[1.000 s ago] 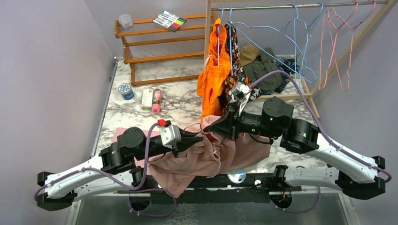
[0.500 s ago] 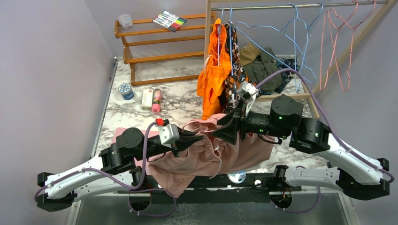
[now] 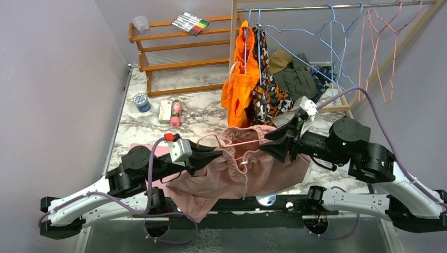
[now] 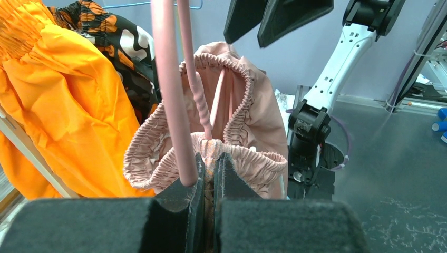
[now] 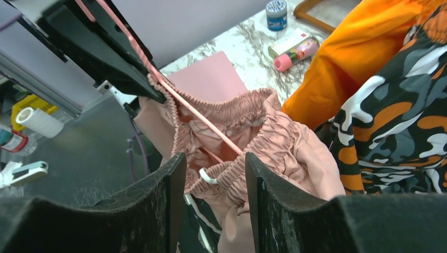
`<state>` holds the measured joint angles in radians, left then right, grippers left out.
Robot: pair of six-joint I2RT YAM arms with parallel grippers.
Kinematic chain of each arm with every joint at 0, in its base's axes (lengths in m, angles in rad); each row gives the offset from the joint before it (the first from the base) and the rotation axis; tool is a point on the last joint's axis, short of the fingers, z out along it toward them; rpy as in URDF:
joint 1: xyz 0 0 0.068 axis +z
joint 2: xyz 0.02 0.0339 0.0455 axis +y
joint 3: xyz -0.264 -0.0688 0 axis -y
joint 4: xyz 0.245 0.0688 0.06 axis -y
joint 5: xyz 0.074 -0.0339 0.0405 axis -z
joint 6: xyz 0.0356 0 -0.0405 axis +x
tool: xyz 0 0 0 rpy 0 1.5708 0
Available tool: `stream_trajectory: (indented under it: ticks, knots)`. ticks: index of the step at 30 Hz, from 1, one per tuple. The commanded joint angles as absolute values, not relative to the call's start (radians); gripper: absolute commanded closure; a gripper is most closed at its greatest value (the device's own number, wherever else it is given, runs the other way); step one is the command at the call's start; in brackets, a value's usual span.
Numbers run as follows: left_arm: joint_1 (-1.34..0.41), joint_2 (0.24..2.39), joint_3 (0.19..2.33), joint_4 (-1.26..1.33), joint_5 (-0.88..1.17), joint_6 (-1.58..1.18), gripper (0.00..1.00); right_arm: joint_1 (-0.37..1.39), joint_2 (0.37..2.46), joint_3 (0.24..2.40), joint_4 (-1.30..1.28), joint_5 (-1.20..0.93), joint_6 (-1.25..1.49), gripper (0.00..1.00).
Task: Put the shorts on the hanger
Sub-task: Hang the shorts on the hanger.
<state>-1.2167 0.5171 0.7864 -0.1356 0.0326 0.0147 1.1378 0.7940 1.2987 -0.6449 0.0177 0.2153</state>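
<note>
The dusty-pink shorts [image 3: 237, 176] hang between my two arms over the table's near edge, with the gathered waistband [image 4: 248, 100] spread open. A thin pink hanger [image 3: 240, 143] runs through the waistband; its wire [image 4: 171, 95] lies against my left finger. My left gripper [image 3: 217, 153] is shut on the waistband fabric [image 4: 209, 158]. To the right of the shorts, my right gripper [image 3: 265, 143] stands open and apart from the cloth. From its own wrist view [image 5: 213, 158] nothing sits between the fingers; the waistband [image 5: 263, 132], the hanger wire [image 5: 200, 113] and the white drawstring [image 5: 205, 176] lie beyond them.
A plain orange garment [image 3: 237, 89] and a camouflage one [image 3: 270, 100] hang on blue hangers from the rail [image 3: 337, 6], just behind the shorts. Pink hangers [image 3: 377, 47] hang far right. A wooden shelf [image 3: 174, 47], a tin [image 3: 141, 101] and a bottle [image 3: 176, 113] stand back left.
My right gripper has opened, let go of the shorts and drawn back to the right. The left arm has shifted a little left, and the waistband now stretches wider along the hanger.
</note>
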Motion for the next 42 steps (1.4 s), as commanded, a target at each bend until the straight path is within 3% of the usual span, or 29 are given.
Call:
stream_trajectory:
  ticks: [1, 18, 31, 36, 42]
  knots:
    - [-1.215, 0.519, 0.783, -0.063, 0.01, 0.005, 1.0, 1.14, 0.808, 1.261, -0.668, 0.018, 0.21, 0.53]
    - [-1.215, 0.512, 0.775, -0.067, 0.022, -0.006, 1.0, 1.14, 0.783, 1.272, -0.73, 0.271, 0.207, 0.5]
    - [-1.215, 0.518, 0.785, -0.067, 0.029, -0.004, 1.0, 1.14, 0.827, 1.239, -0.708, 0.208, 0.201, 0.52]
    - [-1.216, 0.517, 0.786, -0.07, 0.03, -0.005, 1.0, 1.139, 0.837, 1.226, -0.697, 0.19, 0.201, 0.6]
    - [-1.216, 0.518, 0.786, -0.068, 0.028, -0.001, 1.0, 1.14, 0.845, 1.222, -0.684, 0.158, 0.204, 0.83]
